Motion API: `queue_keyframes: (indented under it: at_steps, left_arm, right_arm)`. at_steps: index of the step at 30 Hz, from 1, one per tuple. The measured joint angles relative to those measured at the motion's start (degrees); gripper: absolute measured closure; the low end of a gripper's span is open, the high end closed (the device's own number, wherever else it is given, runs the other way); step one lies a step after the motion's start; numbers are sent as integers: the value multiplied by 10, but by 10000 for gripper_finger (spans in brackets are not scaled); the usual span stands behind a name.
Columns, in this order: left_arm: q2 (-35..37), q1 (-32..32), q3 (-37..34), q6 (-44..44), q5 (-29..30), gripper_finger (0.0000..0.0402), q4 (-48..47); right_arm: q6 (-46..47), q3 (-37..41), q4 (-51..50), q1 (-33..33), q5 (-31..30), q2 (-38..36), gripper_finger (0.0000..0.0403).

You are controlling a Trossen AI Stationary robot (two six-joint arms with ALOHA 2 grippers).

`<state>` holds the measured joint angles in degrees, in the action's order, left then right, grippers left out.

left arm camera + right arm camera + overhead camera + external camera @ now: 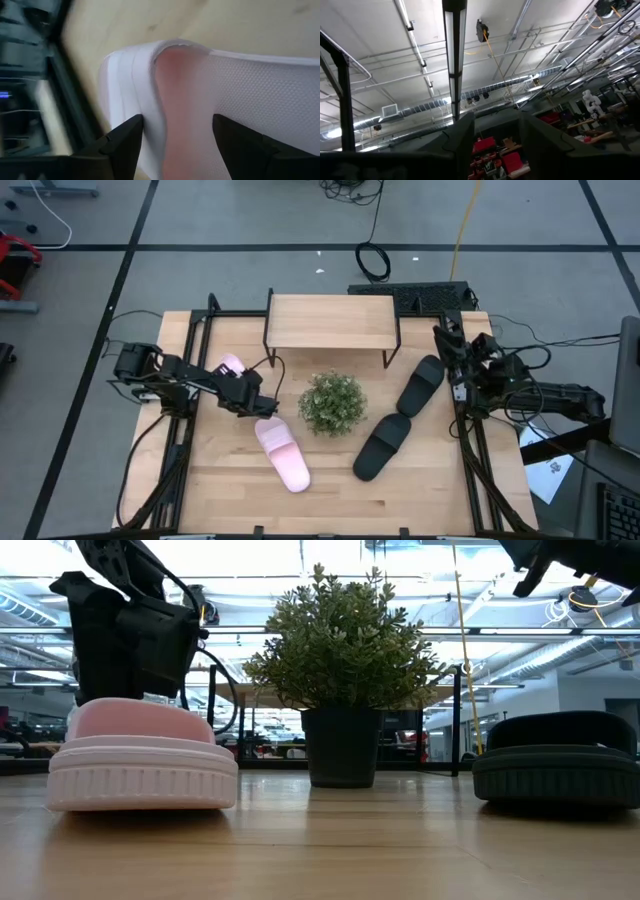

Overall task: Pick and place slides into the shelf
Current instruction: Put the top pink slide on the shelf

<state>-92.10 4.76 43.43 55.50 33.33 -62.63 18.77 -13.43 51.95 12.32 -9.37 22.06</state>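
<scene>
The small low shelf [330, 321] with a light wood plank top and thin black legs stands at the far middle of the large wooden tabletop [330, 490], and its plank bears nothing.

One pale pink slide sandal [281, 451] lies flat near the table's middle-left, its long axis running diagonally from near the left gripper [255, 402] towards the near edge. The left wrist view shows this gripper's two dark fingers [125, 140] spread fairly wide on either side of the pale pink slide's end, though whether they press it cannot be told. A second pale pink slide sandal [230, 365] shows only partly behind the left arm (most of it is hidden).

The two black slide sandals lie right of centre, both diagonal: the nearer black slide [381, 447] sits towards the near edge, the farther black slide [420, 384] close to the shelf's right leg, and their ends almost meet.

A small green potted plant [331, 402] in a dark pot stands between the pink and black slides.

The right gripper [492, 135] is raised at the table's right edge, pointing up at the ceiling, with its fingers parted and nothing between them.
</scene>
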Motion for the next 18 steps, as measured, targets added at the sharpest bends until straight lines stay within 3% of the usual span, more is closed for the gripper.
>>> queue_keyframes:
  at_steps: [6, 13, 18]
  left_arm:
    - [-1, -3, -2, 14, -2, 153, -55]
    - [-3, -19, -2, 1, 1, 155, -45]
    - [-3, -30, -1, -13, 15, 193, -43]
  right_arm:
    - [-7, 0, 1, 0, -13, 2, 255]
    - [-11, 0, 1, 0, -13, 2, 255]
    - [-10, 0, 1, 0, -13, 2, 255]
